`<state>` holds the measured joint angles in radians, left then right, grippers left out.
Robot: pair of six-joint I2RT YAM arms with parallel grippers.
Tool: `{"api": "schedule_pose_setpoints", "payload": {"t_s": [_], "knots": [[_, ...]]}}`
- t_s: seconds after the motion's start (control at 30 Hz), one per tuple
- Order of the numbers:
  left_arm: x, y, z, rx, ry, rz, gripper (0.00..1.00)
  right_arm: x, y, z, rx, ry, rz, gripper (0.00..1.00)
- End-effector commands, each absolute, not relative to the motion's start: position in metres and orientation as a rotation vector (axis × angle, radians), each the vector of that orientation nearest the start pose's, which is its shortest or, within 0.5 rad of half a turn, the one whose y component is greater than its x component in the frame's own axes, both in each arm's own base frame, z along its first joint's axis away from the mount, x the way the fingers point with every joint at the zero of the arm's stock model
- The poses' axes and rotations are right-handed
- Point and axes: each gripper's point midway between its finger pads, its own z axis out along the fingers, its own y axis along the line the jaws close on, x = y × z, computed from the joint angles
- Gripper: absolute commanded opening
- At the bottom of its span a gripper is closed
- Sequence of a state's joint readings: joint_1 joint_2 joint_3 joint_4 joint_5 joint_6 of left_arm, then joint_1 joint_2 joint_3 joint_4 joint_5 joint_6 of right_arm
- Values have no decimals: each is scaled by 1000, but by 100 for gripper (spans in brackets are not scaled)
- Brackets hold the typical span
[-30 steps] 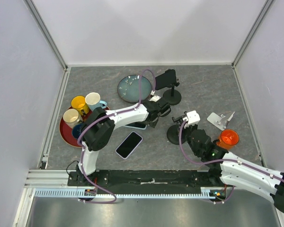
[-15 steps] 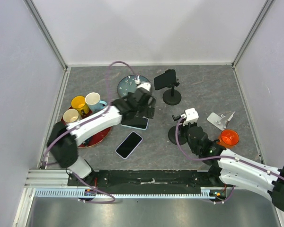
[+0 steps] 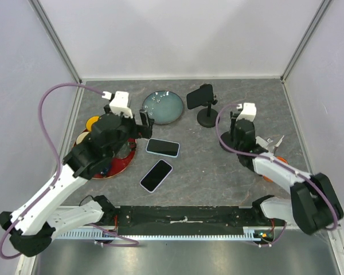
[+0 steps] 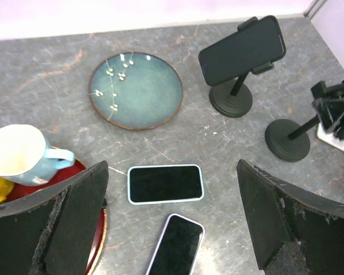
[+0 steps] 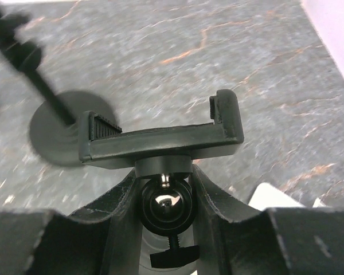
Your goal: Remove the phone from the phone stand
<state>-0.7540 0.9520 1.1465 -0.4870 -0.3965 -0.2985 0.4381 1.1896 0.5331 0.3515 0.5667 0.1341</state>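
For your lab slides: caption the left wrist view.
Left fingers open above two flat phones; a third phone sits clamped on its stand.

grey marbled tabletop (image 3: 189, 172), plain white walls (image 3: 178, 34) on three sides, aluminium corner posts (image 3: 57, 43).

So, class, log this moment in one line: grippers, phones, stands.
left gripper: open, empty | right gripper: shut on empty stand | pale-blue phone, lilac phone: flat on table | black phone: in far stand
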Motion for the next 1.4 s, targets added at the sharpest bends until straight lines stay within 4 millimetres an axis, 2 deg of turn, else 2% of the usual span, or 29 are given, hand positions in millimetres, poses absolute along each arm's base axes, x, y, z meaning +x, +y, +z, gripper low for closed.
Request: {"api": "schedule_pose_setpoints", "payload": {"t_s": [0.0,0.03,0.07,0.1,0.13,0.17,0.2,0.23,0.27,0.33,0.37,0.4,0.43,0.5,0.63,0.67,0.7,0.87,0.93,1.1,1.3,1.37], "knots": [[259,-143,327,204,1780,-229,100,419,40,232,273,1557,-81,0],[260,-137,313,203,1787,-192,100,429,36,221,274,1580,-98,0],[260,-135,312,201,1775,-182,100,436,33,223,277,1576,-99,0],[259,-131,319,183,1734,-188,100,445,19,229,306,1561,-119,0],[261,-128,306,184,1741,-162,99,453,15,220,305,1583,-124,0],[261,-126,303,182,1734,-159,99,462,13,225,303,1575,-108,0],[263,-120,302,175,1730,-145,99,466,1,224,319,1576,-123,0],[264,-116,299,170,1736,-135,99,472,-4,219,318,1587,-138,0],[265,-113,297,161,1737,-123,99,477,-9,223,318,1579,-144,0],[269,-102,293,138,1728,-91,99,485,-23,216,317,1595,-162,0],[269,-100,295,130,1724,-89,99,491,-27,220,317,1589,-161,0],[269,-98,295,124,1722,-88,99,494,-37,217,322,1598,-167,0],[268,-97,297,117,1709,-93,99,497,-41,207,321,1620,-176,0],[269,-94,297,110,1700,-84,99,501,-49,202,315,1633,-206,0],[270,-92,297,97,1693,-89,98,502,-54,196,298,1651,-243,3],[270,-91,296,98,1697,-84,98,501,-70,194,326,1651,-265,6],[270,-90,295,96,1701,-80,98,502,-73,190,330,1659,-266,9],[271,-89,293,92,1704,-77,98,502,-76,179,330,1690,-265,27],[271,-90,293,92,1705,-77,98,501,-75,177,329,1698,-260,40],[271,-90,293,94,1704,-84,98,493,-70,195,308,1688,-233,68],[270,-92,294,94,1705,-98,98,483,-63,231,276,1653,-199,89],[270,-91,293,94,1707,-96,98,478,-61,253,270,1619,-187,93]]}}
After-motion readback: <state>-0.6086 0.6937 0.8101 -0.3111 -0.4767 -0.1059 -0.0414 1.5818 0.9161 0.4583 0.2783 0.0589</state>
